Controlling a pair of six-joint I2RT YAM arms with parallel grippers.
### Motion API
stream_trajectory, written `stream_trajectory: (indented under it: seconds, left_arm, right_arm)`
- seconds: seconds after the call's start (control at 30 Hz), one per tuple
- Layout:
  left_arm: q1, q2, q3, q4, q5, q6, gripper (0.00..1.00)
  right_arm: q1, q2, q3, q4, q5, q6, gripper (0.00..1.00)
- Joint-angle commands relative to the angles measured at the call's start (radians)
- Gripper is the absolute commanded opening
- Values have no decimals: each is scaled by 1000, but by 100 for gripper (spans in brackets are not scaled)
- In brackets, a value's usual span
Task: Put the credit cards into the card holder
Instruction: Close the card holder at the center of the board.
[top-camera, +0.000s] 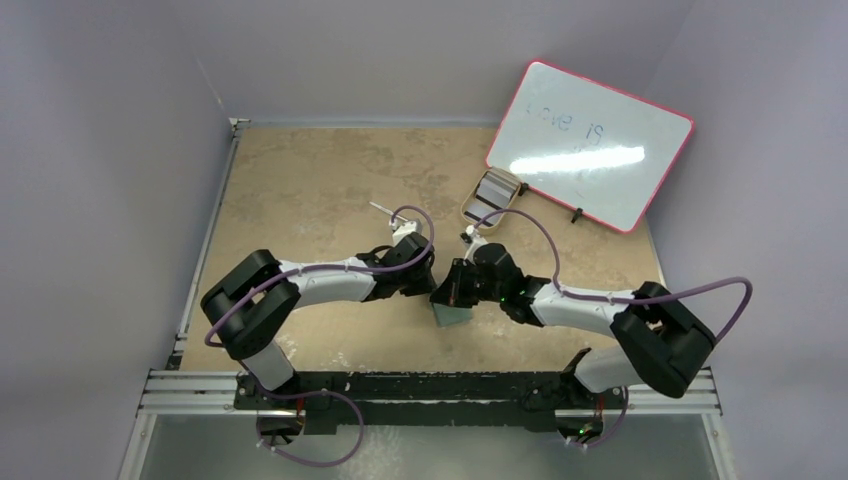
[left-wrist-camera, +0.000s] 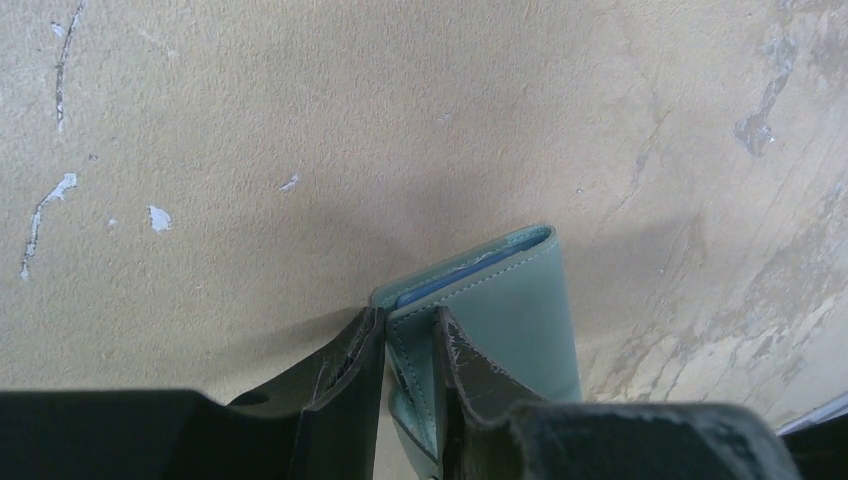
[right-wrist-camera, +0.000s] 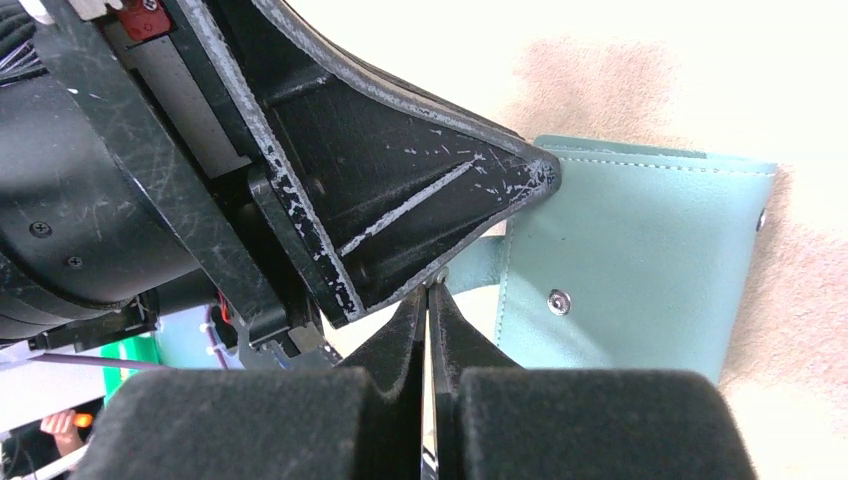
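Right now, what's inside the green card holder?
A thin blue strip peeks out at the open edge of the card holder. Lining or a card, I cannot tell: its covers and the left gripper hide the rest.

Faint handwriting stood on the pink-edged whiteboard (top-camera: 590, 145), its first word reading roughly "Love", while the few marks after it were too faint to read.

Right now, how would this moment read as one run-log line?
left end effector: clamped on card holder | right end effector: shut | credit cards: in tray
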Motion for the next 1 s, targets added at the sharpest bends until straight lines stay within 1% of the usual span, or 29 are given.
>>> stream_trajectory:
  seconds: [0.0,0.33,0.57,0.97]
  left_arm:
    - [2,21,23,-36,-41,40,21]
    - [2,13,20,-47,-53,43,20]
    - [1,22,21,-48,-52,50,20]
    - [0,16,14,-51,-57,52,20]
  right_arm:
    - [6,-45,7,-23,34,-2,0]
    - [6,-95,-17,-108,86,9,0]
    - [5,-74,-19,-133,134,-5,0]
    - [5,-45,-23,-176,184,19,0]
